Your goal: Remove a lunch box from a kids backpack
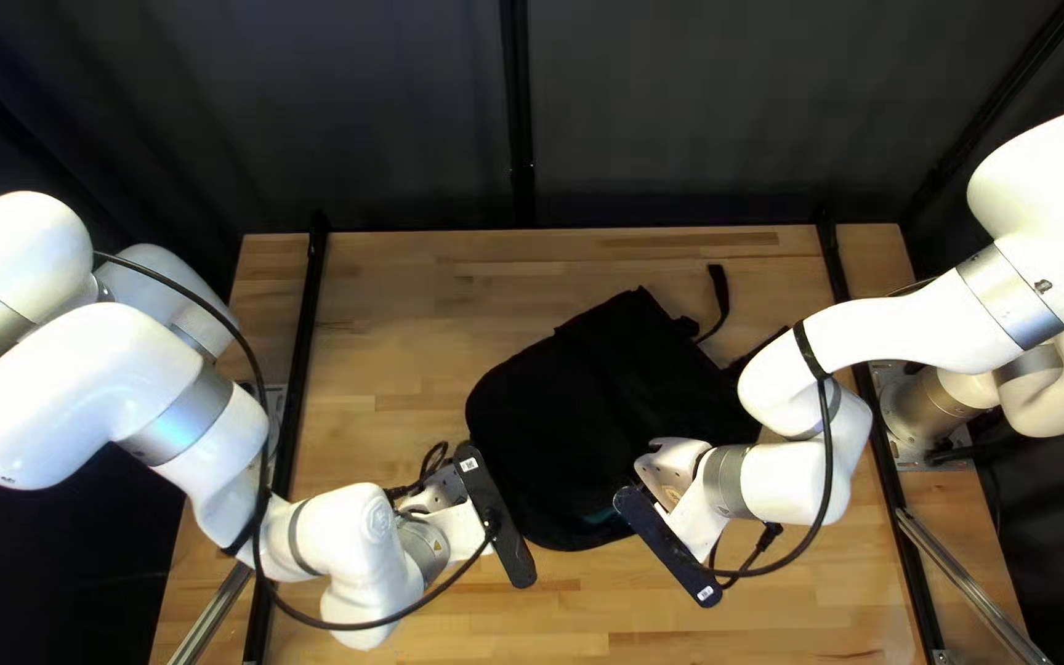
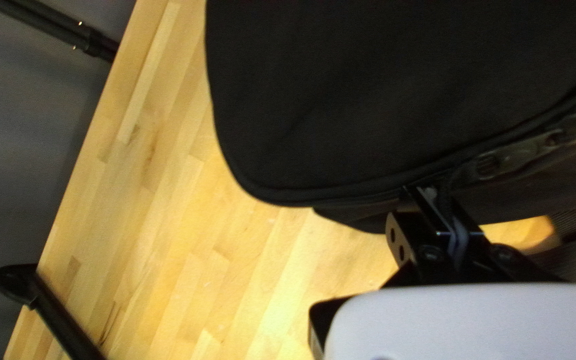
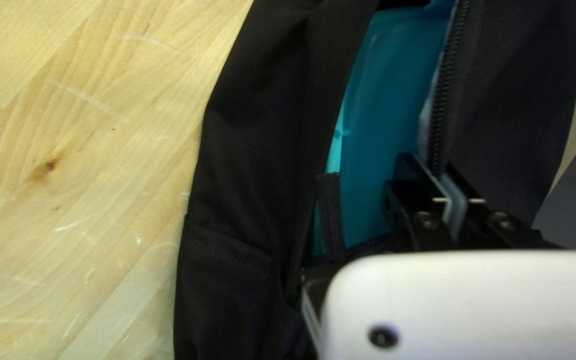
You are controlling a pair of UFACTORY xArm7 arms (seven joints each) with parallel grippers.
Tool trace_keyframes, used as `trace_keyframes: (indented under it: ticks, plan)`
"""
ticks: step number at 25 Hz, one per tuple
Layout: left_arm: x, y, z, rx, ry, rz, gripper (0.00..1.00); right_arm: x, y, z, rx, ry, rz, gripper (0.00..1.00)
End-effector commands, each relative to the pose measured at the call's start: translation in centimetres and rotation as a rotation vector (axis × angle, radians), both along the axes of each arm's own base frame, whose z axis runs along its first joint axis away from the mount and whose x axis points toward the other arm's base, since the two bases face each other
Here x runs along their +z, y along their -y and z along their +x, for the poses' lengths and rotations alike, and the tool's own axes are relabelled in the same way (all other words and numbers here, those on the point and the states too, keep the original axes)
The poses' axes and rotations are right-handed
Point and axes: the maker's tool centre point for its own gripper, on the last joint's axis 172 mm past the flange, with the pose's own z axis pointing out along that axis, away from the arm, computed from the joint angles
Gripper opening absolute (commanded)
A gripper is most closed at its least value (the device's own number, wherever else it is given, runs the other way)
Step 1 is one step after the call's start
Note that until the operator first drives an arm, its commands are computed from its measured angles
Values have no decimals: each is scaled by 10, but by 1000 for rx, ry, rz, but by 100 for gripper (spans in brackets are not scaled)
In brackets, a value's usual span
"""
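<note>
Backpack (image 1: 594, 407) lies between the two grippers, its teal lunch box (image 3: 395, 100) still inside, ahead of and just beside the right gripper (image 3: 428, 167). That pincer is clamped on the zipper edge (image 3: 445, 100); the left gripper (image 2: 435, 193) looks pinched on a dark pull cord (image 2: 445, 187). Should the zipper edge slip free, the cloth may fold back over the lunch box; a hard tug on the cord could drag the backpack. The lunch box's long axis follows the zipper edge, pointing away from the right gripper.
</note>
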Motion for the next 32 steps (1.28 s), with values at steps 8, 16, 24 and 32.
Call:
trace_keyframes:
  ticks: [8, 16, 24, 32]
  plan:
    - [-6, -25, -22, 33, -29, 1, 0, -3, -8, -2, 16, -10, -5, 0]
    - [-1, -46, -35, 53, -47, 5, 0, -5, -14, -1, 29, -16, -7, 0]
    - [-1, -60, -36, 63, -57, 2, 0, -5, -22, -1, 48, -22, -13, 0]
    - [-9, -85, -37, 76, -74, -15, 0, -9, -26, -2, 63, -30, -14, 0]
